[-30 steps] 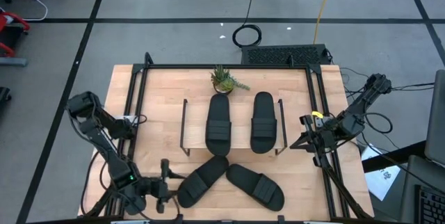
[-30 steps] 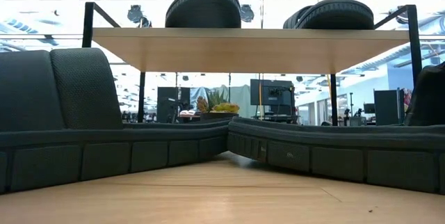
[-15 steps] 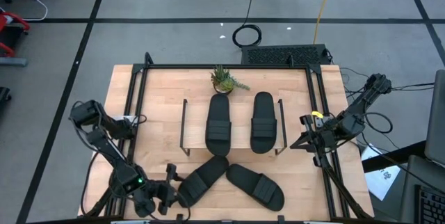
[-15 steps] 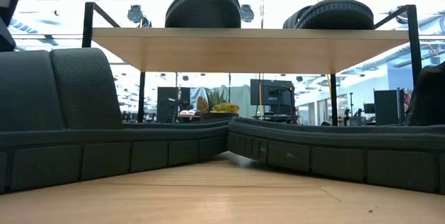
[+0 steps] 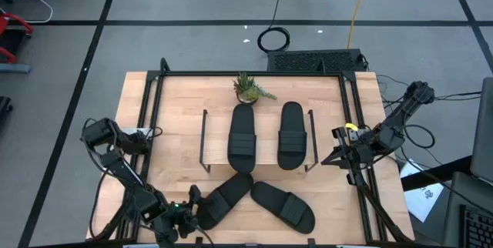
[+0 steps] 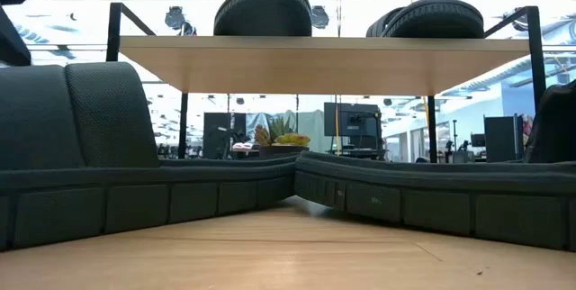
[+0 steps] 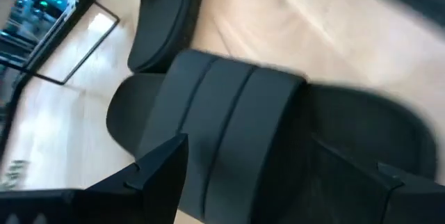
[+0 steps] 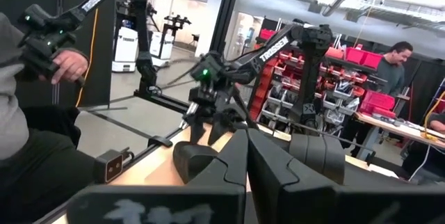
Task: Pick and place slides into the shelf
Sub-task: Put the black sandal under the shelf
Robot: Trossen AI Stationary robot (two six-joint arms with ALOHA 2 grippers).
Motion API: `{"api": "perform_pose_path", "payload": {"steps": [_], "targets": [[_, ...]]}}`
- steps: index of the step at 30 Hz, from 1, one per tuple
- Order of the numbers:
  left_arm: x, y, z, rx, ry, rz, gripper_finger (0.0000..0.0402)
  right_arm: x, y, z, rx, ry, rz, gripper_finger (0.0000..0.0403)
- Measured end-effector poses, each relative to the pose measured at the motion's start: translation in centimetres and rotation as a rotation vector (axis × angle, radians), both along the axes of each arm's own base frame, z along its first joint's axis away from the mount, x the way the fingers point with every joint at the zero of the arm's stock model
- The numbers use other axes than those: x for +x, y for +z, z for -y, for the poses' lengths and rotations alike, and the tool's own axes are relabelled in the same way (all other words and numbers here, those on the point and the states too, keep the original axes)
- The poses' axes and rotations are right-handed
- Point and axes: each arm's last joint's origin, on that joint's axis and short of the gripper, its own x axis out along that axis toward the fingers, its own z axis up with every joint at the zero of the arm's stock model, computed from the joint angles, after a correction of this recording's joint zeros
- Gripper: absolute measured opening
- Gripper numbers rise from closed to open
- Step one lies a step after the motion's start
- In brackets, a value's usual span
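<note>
**Left claw at front-left slide, two slides on shelf**

High view: two matte black open-toe slides (image 5: 242, 138) (image 5: 291, 135) lie side by side on the low shelf (image 5: 205, 136) w/ thin black end frames, mid-table. Two more black slides (image 5: 223, 200) (image 5: 283, 205) sit on the light wood table (image 5: 173, 102) in front of the shelf, heels nearly touching, in a V. Left claw (image 5: 187, 216) is low at the front-left edge, right at the toe end of the left-hand loose slide. Right claw (image 5: 340, 154) waits by the table's right edge. Small green potted plant (image 5: 249, 89) sits behind the shelf.

Low view: shelf board (image 6: 324, 60) spans the frame, two slide ends on top; loose slides fill the foreground left & right.

Left wrist view: claw fingers (image 7: 156, 165) spread wide, either side of the slide's ridged strap (image 7: 222, 130); not gripping.

Right wrist view: right claw's fingers (image 8: 268, 165) pressed together, holding nothing. Left arm seen over a slide beyond; a person's hand (image 8: 66, 64) at the side, another person far back.
</note>
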Motion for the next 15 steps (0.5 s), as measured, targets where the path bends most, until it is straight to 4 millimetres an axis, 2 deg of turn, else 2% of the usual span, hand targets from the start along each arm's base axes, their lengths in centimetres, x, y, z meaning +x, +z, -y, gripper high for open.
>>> {"api": "perform_pose_path", "payload": {"steps": [6, 15], "targets": [[1.0, -0.8, 1.0, 0.224, 0.003, 0.012, 0.0285, 0.2, 0.0, -0.2, 0.0, -0.001, 0.007, 0.0], [2.9, 0.4, 0.6, 0.273, 0.057, -0.02, 0.0285, 0.3, 0.0, -0.3, 0.0, -0.002, 0.008, 0.0]]}}
